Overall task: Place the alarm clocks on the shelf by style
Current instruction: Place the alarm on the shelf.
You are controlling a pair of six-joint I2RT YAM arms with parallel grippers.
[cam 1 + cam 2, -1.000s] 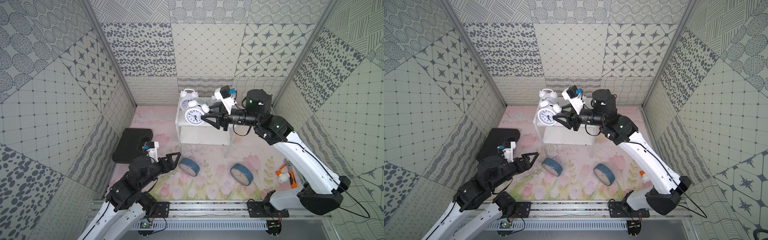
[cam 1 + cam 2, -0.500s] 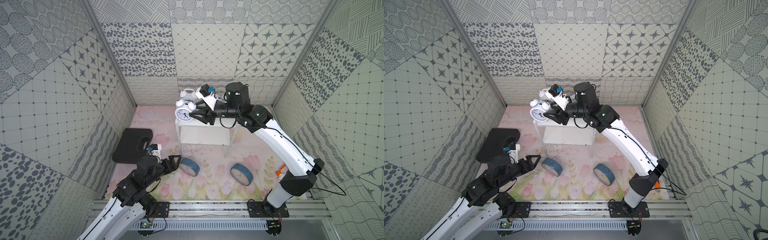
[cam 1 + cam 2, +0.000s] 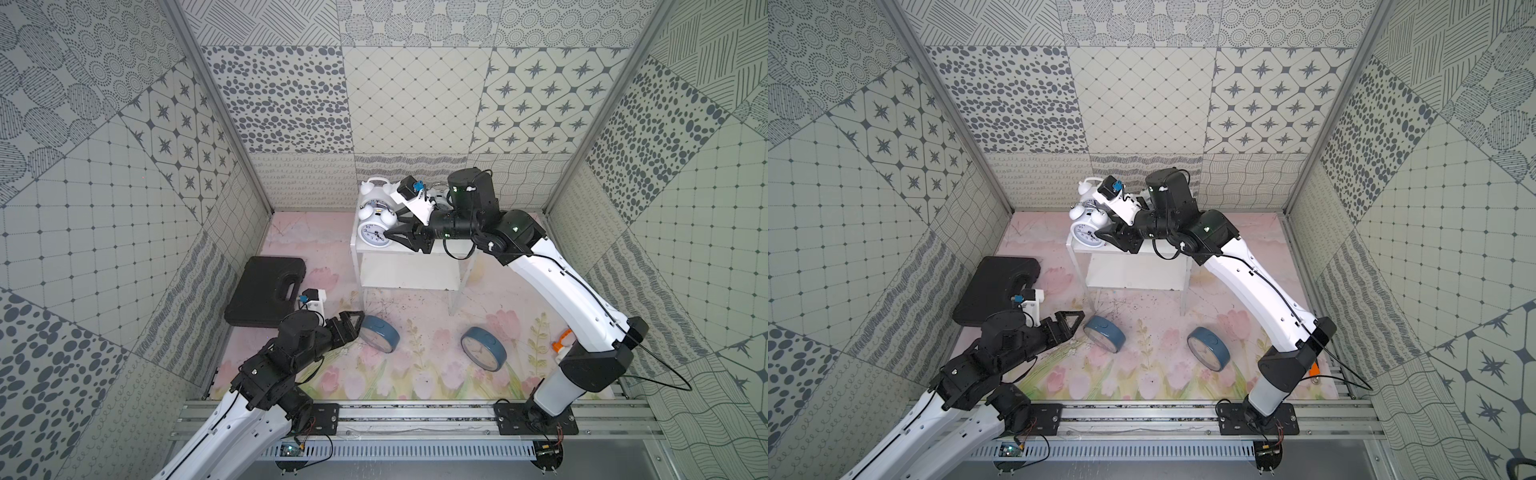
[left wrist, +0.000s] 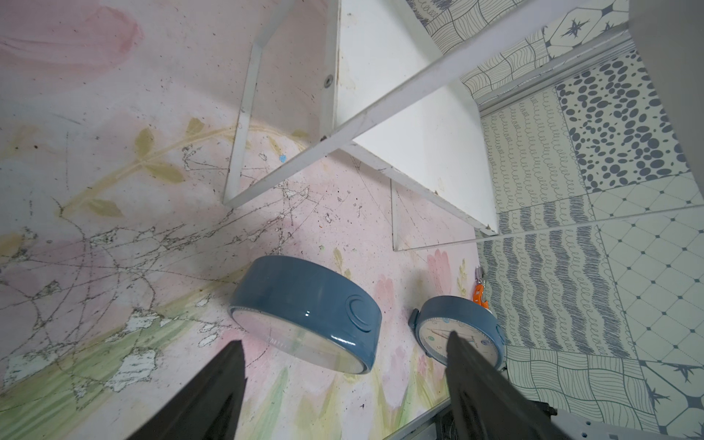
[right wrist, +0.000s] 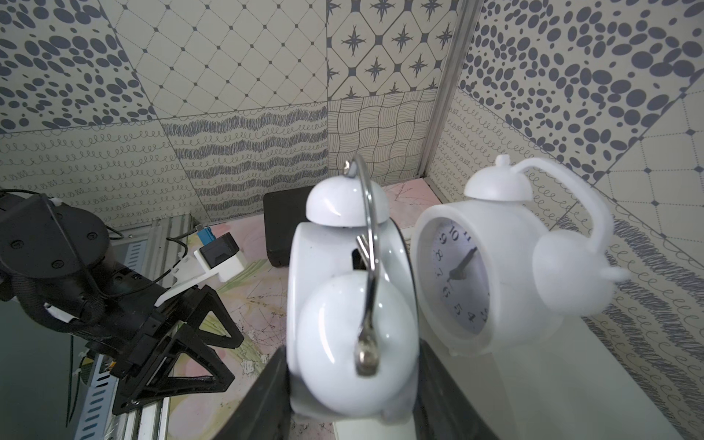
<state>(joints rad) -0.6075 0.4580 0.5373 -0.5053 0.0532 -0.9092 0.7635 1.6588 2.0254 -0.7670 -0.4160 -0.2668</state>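
The right tool grips a white clock between its jaws at the shelf's top tier, a second white clock just beside. The left tool gapes wide, with a blue clock on the surface just ahead.

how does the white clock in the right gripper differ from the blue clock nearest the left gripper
The white clock has two bells and a handle on top; the blue clock is a plain flat drum. The white clock is pinched between the right gripper's fingers at the shelf's top level; the blue clock sits free on the mat, just ahead of the open left gripper. Both have round faces.
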